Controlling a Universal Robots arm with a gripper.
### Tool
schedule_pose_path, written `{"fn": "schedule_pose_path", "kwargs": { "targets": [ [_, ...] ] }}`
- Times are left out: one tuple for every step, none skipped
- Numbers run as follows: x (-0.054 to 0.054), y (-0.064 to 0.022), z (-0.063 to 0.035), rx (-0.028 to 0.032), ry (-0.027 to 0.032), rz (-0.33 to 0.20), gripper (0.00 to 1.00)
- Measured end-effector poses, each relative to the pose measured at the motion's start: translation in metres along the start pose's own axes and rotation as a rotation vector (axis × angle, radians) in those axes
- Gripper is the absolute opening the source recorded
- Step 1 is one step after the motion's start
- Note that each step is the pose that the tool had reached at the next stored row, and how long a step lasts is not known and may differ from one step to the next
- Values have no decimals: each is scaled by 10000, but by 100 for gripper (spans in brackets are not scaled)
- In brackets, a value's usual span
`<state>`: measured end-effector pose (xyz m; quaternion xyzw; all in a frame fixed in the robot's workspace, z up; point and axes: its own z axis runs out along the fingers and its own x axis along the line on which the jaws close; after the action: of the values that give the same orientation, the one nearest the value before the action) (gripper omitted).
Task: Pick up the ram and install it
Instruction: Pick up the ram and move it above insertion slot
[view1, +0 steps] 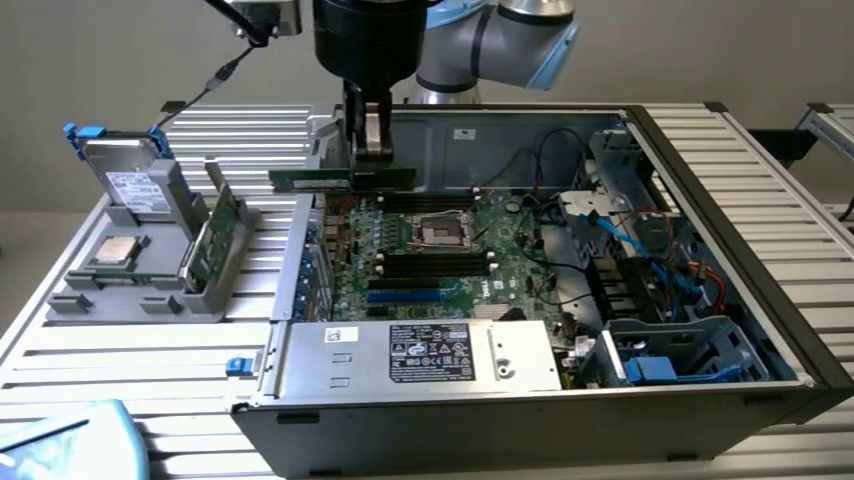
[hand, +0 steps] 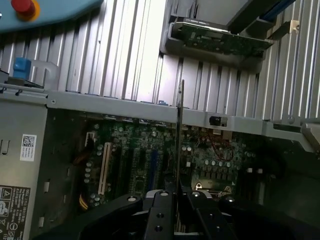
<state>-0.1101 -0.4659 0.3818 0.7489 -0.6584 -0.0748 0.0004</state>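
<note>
Here the fingers (view1: 379, 132), nearly closed, clamp the ram (view1: 334, 180) over the motherboard (view1: 467, 255) in the case (view1: 534, 440).

The ram (view1: 315, 180), a long, thin dark green stick, is hanging level on its long edge over the motherboard (view1: 494, 240), not touching it. The gripper (view1: 375, 158) is clamping it near one end, the longer part jutting toward the exterior view's left, and the wrist view is showing it edge-on (hand: 179, 130)
</note>
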Motion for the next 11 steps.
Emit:
{"fn": "schedule_pose_path", "kwargs": {
  "targets": [
    [8, -45, -6, -1, 0, -1, 15],
    [15, -89, -11, -2, 0, -3, 15],
    [23, -135, -16, -3, 0, -4, 15],
    [39, -224, -27, -5, 1, -7, 15],
    [47, -268, -33, -7, 1, -7, 15],
    [55, -313, -38, -8, 1, -8, 15],
    [63, -357, -44, -10, 1, -9, 15],
    [72, -403, -49, -11, 1, -10, 15],
    [79, -447, -54, -12, 1, -11, 15],
    [87, -490, -59, -13, 1, -12, 15],
    [95, -534, -64, -14, 0, -13, 15]
  ]
}}
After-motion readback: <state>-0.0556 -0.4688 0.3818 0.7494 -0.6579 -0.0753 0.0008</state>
